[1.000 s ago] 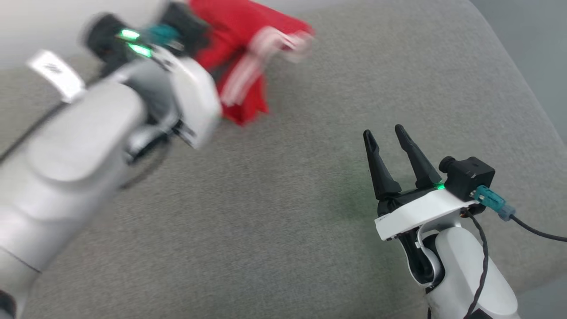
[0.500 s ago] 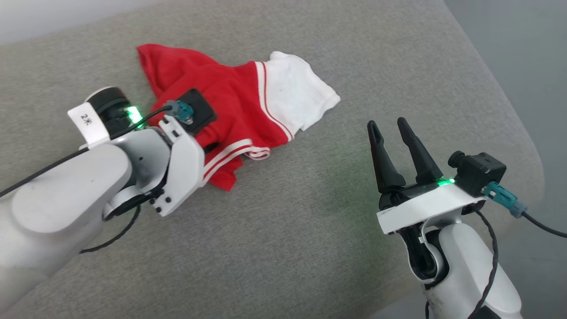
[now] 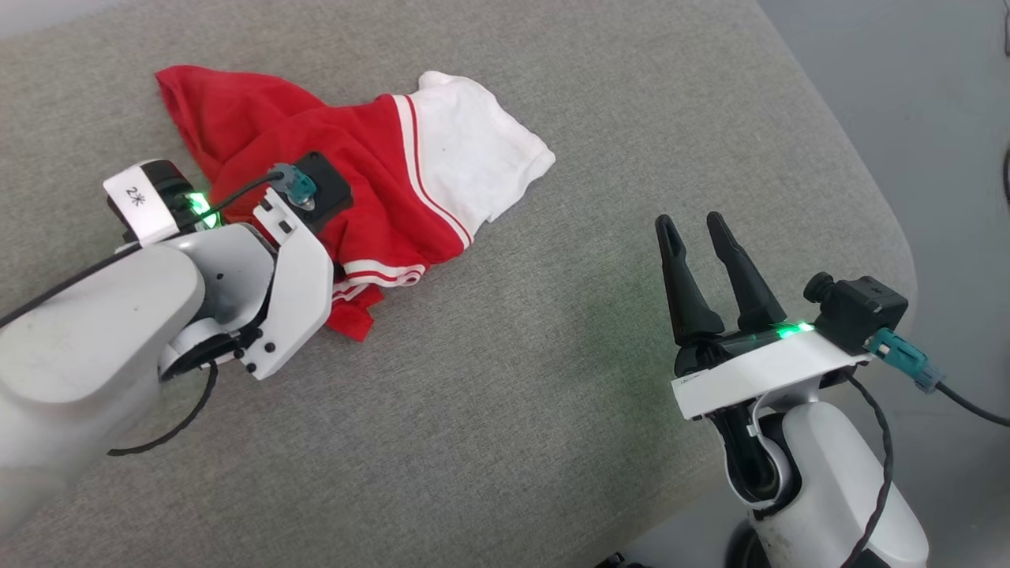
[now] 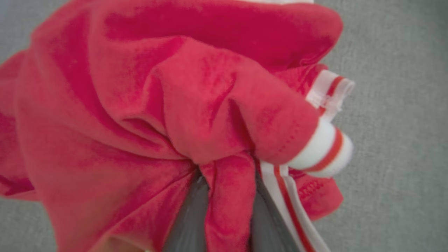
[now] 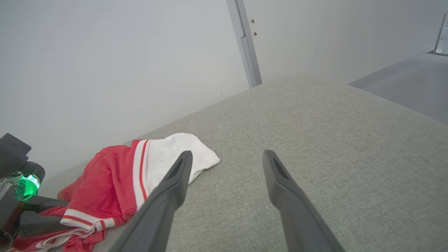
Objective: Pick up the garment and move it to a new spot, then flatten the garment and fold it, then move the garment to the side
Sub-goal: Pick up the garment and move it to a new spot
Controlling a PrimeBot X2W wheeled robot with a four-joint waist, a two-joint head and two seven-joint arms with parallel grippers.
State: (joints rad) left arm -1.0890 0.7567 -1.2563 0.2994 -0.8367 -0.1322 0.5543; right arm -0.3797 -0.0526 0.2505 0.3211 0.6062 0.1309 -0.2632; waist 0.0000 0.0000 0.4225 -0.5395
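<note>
**Left wrist view**
- left gripper (image 4: 227, 175): clamped on the garment (image 4: 140, 105). A fold of red cloth is pinched between its two dark fingers (image 4: 190, 224).
- garment: red body is bunched over the tips and heaped ahead and to their left.
- striped trim (image 4: 325, 154): red-and-white, rolled just right of the tips. A second band runs down alongside the right finger.
- cushion (image 4: 395, 147): grey woven upholstery, beyond the cloth on the gripper's right.

**Head view**
- left wrist housing (image 3: 288, 284): white. Its black camera block (image 3: 319, 185) sits over the red cloth, and the fingers are buried under it.
- garment: crumpled on the cushion, spreading forward and to both sides of the left gripper.
- white sleeve (image 3: 465, 150): lies flat, forward-right of the left gripper.
- right gripper (image 3: 692, 223): jaws apart, nothing between them, over bare cushion.
- garment vs right gripper: well off to its forward-left. The sleeve edge is the nearest part, with no contact.

**Right wrist view**
- right gripper: fingers spread, gap empty, grey cushion below and ahead.
- garment: forward-left of the left finger. The sleeve corner shows just past that fingertip.
- left gripper: at the far left edge, green light (image 5: 26, 183) on, dark parts resting on the red cloth.
- wall (image 5: 105, 52): pale, beyond the cushion's far edge.
</note>
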